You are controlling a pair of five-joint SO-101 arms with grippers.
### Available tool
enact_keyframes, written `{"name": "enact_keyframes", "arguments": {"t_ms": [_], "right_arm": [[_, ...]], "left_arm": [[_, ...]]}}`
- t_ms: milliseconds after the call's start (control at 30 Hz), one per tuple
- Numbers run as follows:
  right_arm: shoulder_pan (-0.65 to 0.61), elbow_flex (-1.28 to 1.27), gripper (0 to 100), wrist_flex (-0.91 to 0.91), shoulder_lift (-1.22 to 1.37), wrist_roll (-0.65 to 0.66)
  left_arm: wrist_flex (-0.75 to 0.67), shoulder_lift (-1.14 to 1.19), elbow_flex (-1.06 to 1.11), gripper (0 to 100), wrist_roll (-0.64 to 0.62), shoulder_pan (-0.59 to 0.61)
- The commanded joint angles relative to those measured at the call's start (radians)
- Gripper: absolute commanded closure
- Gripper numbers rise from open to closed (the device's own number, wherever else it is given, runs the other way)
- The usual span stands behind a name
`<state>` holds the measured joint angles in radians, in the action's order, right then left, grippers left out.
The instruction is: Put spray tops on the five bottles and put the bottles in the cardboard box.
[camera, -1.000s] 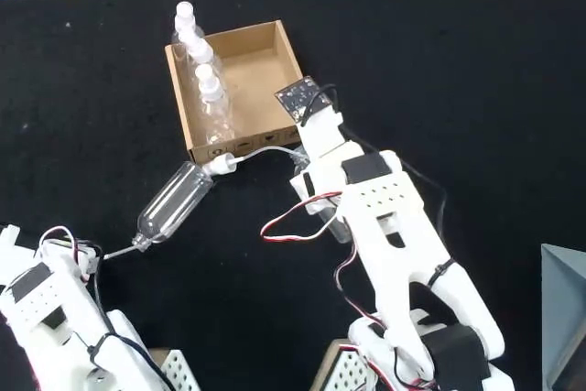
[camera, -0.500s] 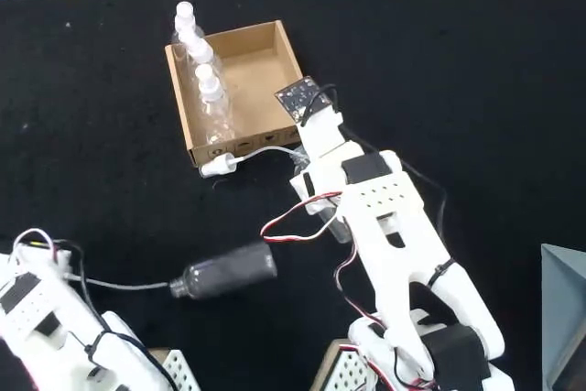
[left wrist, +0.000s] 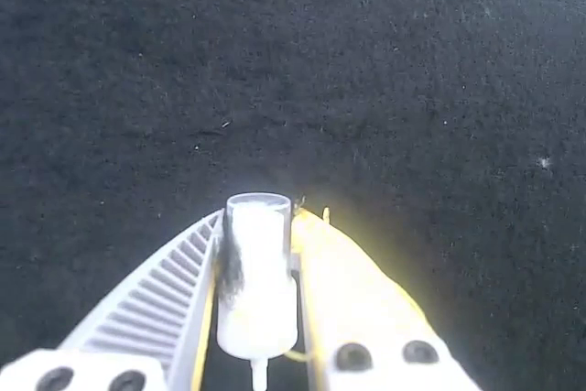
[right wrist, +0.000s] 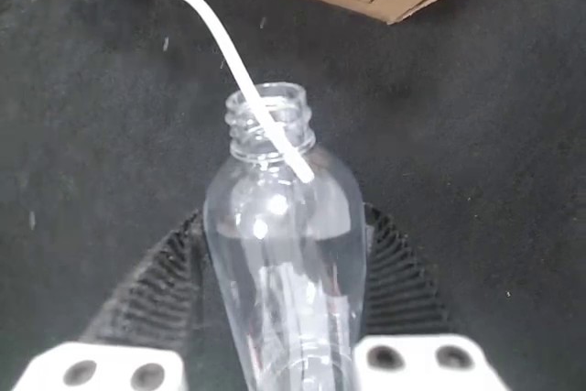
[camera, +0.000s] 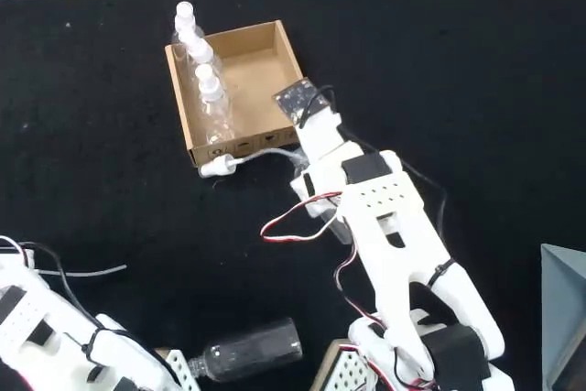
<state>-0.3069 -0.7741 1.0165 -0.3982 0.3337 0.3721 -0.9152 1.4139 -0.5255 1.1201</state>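
**Fig.** High view with both wrist views.

- **Box and finished bottles.** The box [camera: 245,145] sits toward the far left of the counter [camera: 476,89]. Three capped bottles [camera: 203,80] stand along its left wall.
- **Right arm.** The right pincer [right wrist: 284,222] is pressed onto a bottle [right wrist: 284,272]. The open neck is aimed at the box's near wall.
- **Loose top.** A loose top [camera: 218,167] lies on the counter just beside that wall. Its tube [right wrist: 233,52] runs across to the held bottle's mouth. Whether it sits inside the neck or over it cannot be told.
- **Left arm.** The left pincer [left wrist: 259,219], at the near left corner, pinches a second top [left wrist: 258,290] by its head. That top's tube [camera: 87,273] points rightward over the counter.
- **Second bottle.** A second bottle [camera: 249,352] lies on its side at the near edge, between the two arms. Its long axis runs roughly along that edge, and the neck end is apparently toward the left arm [camera: 41,322].

**Key relation.** The lying bottle is to the right of the left pincer and closer to the near edge, apart from the tube tip. Tube and bottle axis run roughly parallel but offset.

**Judgement.** The left arm is the nearer one. The tube would need lining up with the neck before this top can seat.
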Motion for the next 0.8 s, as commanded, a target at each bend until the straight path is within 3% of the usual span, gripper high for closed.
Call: {"name": "enact_keyframes", "arguments": {"t_ms": [0, 400, 767], "right_arm": [[-0.018, 0.058, 91.3, 0.110, -0.059, 0.086], [0.038, 0.151, 91.3, 0.397, -0.058, 0.370], [0.207, 0.338, 91.4, 0.646, -0.062, 0.563]], "left_arm": [[-0.025, -0.009, -0.022, 97, 0.000, 0.013], [-0.020, -0.009, -0.119, 97, -0.005, 0.030], [-0.018, -0.009, -0.189, 97, -0.046, 0.030]]}}
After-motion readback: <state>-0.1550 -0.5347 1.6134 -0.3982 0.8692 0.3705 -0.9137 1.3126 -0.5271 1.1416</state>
